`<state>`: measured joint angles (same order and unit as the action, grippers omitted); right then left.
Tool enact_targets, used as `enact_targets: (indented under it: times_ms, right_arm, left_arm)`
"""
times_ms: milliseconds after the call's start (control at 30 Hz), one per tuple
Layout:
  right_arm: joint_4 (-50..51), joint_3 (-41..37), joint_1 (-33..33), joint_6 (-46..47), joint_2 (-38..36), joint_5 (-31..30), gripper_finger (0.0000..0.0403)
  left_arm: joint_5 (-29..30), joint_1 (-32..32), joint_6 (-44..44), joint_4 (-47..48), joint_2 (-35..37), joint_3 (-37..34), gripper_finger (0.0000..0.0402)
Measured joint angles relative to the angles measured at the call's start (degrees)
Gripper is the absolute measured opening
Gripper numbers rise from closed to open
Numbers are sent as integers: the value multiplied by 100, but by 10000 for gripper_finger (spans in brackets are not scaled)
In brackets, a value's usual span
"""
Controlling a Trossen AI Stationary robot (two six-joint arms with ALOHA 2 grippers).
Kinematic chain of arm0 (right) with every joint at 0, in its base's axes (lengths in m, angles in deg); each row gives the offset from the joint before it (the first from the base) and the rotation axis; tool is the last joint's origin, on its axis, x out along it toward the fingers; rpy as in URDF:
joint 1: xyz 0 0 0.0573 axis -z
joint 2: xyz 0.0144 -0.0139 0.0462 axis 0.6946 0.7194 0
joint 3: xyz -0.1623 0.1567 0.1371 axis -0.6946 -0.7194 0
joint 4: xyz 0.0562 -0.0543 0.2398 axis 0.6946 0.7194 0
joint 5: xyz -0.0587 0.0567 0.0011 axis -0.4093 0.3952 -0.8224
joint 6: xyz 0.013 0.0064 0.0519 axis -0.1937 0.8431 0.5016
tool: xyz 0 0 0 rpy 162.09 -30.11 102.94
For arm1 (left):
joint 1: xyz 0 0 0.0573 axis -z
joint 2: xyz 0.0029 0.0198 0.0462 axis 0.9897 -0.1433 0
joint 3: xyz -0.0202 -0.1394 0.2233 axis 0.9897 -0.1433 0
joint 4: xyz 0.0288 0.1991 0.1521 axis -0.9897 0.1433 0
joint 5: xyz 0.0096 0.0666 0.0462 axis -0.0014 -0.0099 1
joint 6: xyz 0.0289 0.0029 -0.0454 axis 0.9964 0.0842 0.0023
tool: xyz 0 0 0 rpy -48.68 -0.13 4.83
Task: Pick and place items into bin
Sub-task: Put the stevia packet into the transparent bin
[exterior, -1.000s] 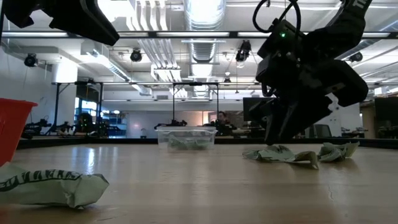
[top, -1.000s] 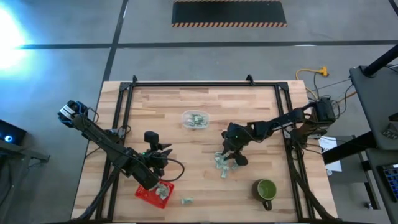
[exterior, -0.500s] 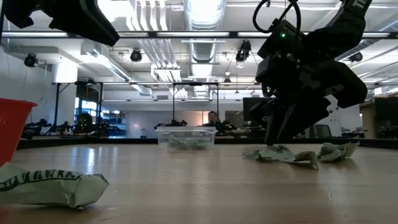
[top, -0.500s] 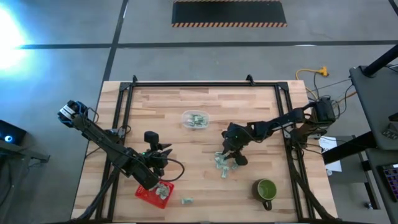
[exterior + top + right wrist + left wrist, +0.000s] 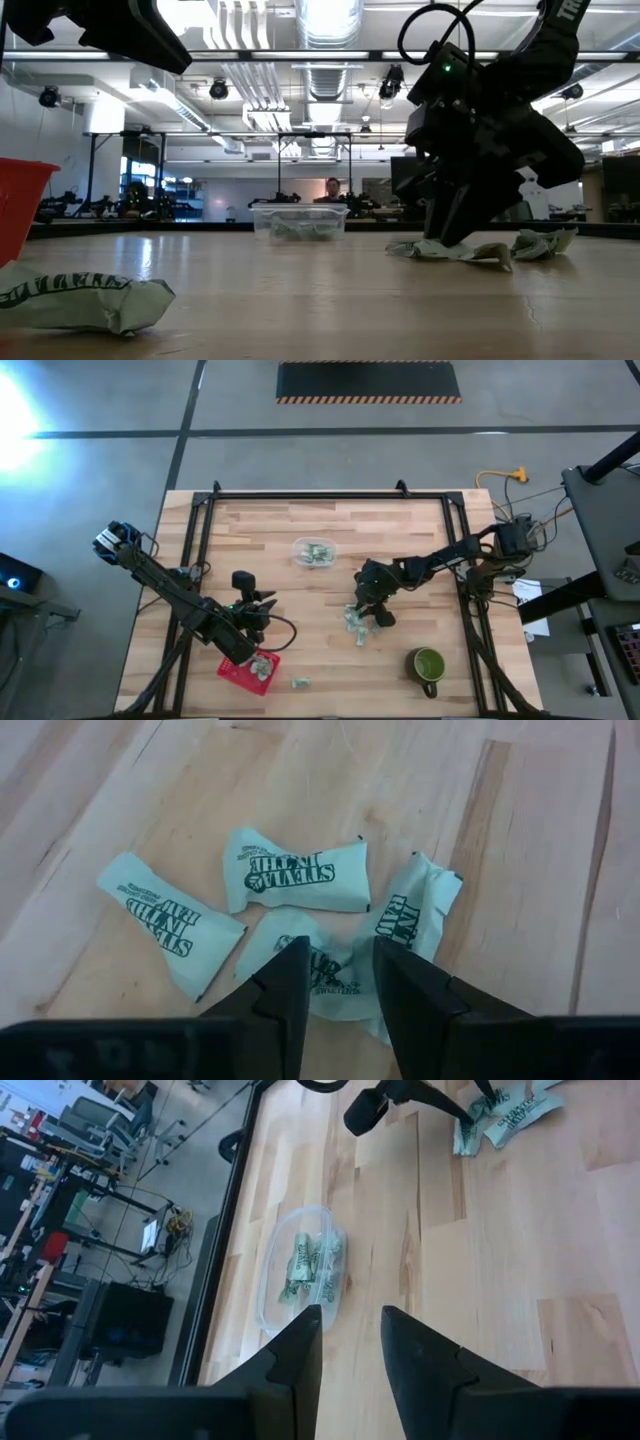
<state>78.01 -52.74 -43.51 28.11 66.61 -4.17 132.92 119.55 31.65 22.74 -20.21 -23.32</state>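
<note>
The right claw (image 5: 335,982), spread, straddles one packet (image 5: 330,975) in the pile left of the mug (image 5: 428,663); I'd press straight down and pinch only that one

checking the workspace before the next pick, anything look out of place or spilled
One packet lies alone on the table just outside the red bin, as if spilled. The other loose packets sit under the right gripper.
</note>
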Motion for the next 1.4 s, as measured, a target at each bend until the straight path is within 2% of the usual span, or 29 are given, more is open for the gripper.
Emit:
enact_targets:
  times_ms: [100, 367, 533, 800, 867, 1033, 1200, 1400]
  right_arm:
    - [50, 0, 1, -179, -3, -9, 85]
    - [130, 44, 0, -511, -9, 1, 13]
    - [283, 147, 0, -528, -187, -15, 9]
    - [573, 436, 2, -1025, -915, -17, 9]
    - [498, 511, 12, -1247, -1063, -280, 9]
    - [-480, 579, 140, -1681, -1117, -1739, 9]
    - [-1583, 599, 522, -1871, -819, -1805, 9]
    - [-2208, 597, 1056, -1561, -380, -1820, 9]
  left_arm:
    - [-2, 0, 0, -1, 0, 0, 89]
    - [-2, 1, 0, 0, 0, 0, 89]
    - [-2, -1, 0, 0, 0, 0, 89]
    - [0, -1, 1, -3, 0, 0, 89]
    - [0, -2, 2, 0, 0, 0, 89]
    - [1, -21, 2, -2, 0, 0, 89]
    - [3, -29, 2, -7, -2, 0, 89]
    - [3, -29, 46, -6, -2, 0, 89]
